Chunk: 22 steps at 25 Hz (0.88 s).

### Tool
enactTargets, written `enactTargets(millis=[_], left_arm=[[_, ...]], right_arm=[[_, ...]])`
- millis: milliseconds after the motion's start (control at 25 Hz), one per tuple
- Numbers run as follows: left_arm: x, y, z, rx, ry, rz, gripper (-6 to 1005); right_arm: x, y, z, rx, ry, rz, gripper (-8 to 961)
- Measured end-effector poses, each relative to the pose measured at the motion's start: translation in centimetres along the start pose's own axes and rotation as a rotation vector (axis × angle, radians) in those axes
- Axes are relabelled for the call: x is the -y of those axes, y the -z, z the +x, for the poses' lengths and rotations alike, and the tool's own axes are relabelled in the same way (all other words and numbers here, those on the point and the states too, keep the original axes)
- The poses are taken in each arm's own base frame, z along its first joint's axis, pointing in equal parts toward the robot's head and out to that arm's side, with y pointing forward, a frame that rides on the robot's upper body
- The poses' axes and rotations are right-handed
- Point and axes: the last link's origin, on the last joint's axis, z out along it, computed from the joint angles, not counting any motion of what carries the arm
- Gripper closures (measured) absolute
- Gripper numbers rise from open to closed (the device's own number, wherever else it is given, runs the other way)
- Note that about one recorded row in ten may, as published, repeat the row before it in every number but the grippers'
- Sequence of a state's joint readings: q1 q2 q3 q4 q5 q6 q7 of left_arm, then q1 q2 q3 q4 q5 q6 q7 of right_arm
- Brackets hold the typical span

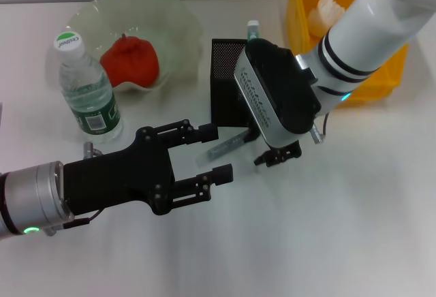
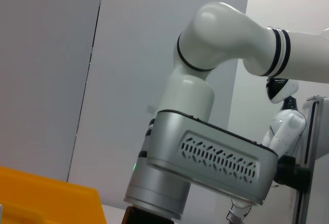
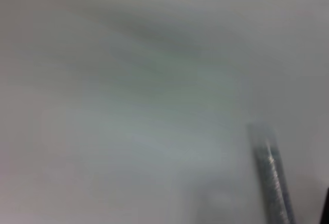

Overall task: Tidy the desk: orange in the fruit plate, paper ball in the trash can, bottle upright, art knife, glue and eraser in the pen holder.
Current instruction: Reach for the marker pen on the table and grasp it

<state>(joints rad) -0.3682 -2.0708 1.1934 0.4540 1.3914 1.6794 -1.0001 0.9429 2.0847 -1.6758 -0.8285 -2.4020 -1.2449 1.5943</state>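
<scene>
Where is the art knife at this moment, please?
In the head view the art knife lies on the desk just in front of the black pen holder, between the left gripper and the right gripper.

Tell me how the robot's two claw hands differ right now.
The left gripper, black with a silver wrist, reaches in level above the white desk, its fingers spread open and holding nothing. The right gripper, in a silver-white casing, points downward beside the black mesh pen holder, its fingers small and mostly hidden. Both hover near the grey art knife.

White desk [image 1: 354, 229] w/ bottle [image 1: 87, 89], plate [image 1: 178, 24], pen holder [image 1: 228, 82], yellow bin [image 1: 381, 82]
</scene>
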Motion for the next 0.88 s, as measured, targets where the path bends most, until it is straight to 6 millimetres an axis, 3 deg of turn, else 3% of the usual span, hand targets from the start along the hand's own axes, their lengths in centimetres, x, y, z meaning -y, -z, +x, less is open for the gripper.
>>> enactTargets(millis=[240,880], left_arm=[[0.00,0.00,0.00,0.000,0.000,0.000,338],[0.10,-0.13,0.12,0.000,-0.004,-0.004,338]], right_arm=[[1.14,0.45,-0.03,0.021,-0.017,0.090,546],[0.85,-0.27,0.09,0.033,-0.019,0.089,547]])
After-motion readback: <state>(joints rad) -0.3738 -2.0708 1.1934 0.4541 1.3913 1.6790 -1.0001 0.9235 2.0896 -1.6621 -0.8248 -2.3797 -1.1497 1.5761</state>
